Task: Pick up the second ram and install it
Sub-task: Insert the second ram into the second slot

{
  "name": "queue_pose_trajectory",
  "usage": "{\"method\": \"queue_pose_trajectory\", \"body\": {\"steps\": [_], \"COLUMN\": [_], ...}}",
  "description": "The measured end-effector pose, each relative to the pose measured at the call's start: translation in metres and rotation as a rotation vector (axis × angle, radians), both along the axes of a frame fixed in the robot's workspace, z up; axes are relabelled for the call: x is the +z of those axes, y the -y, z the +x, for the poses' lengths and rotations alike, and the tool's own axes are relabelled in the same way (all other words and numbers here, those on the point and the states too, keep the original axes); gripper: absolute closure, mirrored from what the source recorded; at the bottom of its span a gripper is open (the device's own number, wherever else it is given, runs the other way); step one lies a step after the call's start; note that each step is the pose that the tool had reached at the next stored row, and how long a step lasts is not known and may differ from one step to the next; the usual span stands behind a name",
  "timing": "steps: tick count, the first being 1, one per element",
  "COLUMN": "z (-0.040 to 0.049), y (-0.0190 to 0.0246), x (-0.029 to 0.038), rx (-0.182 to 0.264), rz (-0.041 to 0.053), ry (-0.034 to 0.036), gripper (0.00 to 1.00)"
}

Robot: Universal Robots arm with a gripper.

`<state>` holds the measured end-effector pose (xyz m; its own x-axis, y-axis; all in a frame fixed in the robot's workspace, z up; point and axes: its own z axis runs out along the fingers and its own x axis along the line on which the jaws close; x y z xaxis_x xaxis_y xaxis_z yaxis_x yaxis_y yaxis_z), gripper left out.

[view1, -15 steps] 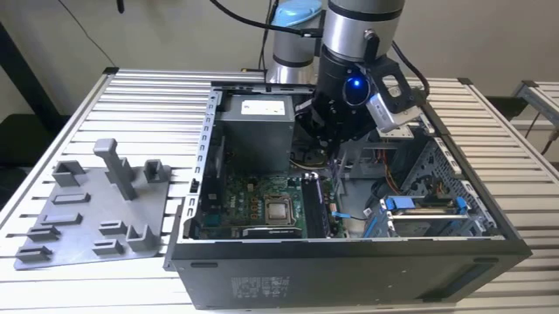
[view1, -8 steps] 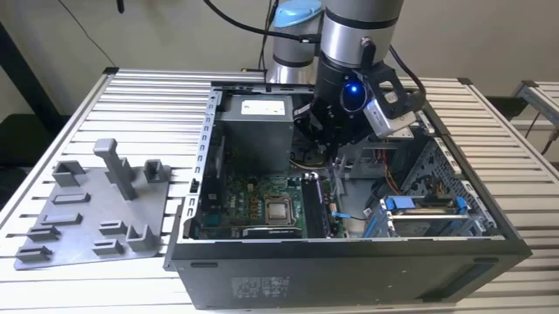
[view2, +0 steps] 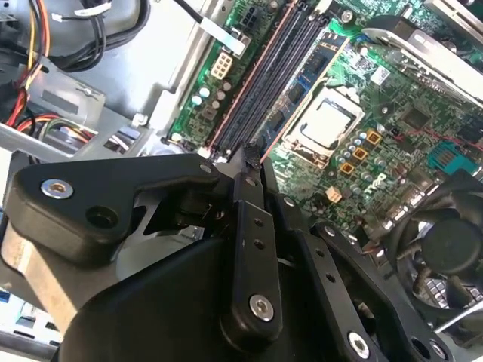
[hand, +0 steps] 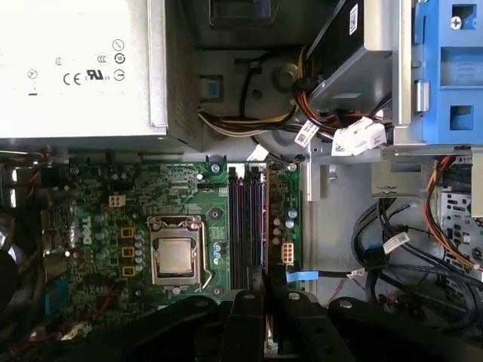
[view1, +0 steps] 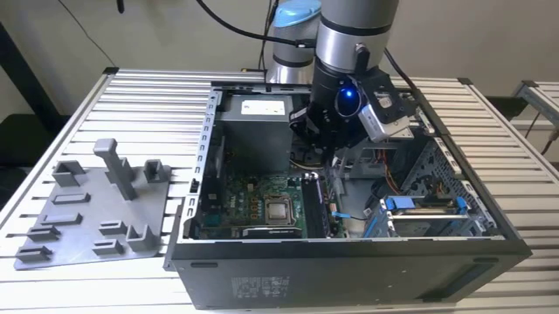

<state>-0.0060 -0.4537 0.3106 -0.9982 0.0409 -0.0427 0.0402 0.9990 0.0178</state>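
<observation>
Gripper point(view2: 249, 161) narrow, tips together over memory slots point(hand: 247, 226); held item unclear; printed label point(hand: 90, 69) w/ marks on power supply point(hand: 75, 117).

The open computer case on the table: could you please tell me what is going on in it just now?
The robot arm is down inside the open computer case, with its claw right over the memory slots beside the processor. The grey holder tray sits outside, on the exterior view's left. Whether the claw holds the second ram, I cannot tell.
</observation>
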Motion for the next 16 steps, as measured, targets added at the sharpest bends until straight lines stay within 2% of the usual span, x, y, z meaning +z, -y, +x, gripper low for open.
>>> {"method": "queue_pose_trajectory", "body": {"steps": [8,16], "z": [-0.0044,-0.0047], "y": [0.0004,0.001], "x": [-0.0093,-0.0231], "rx": [0.002,0.002], "rz": [-0.0019,-0.0021], "ry": [-0.0013,-0.0041], "gripper": [0.86,0.86]}}
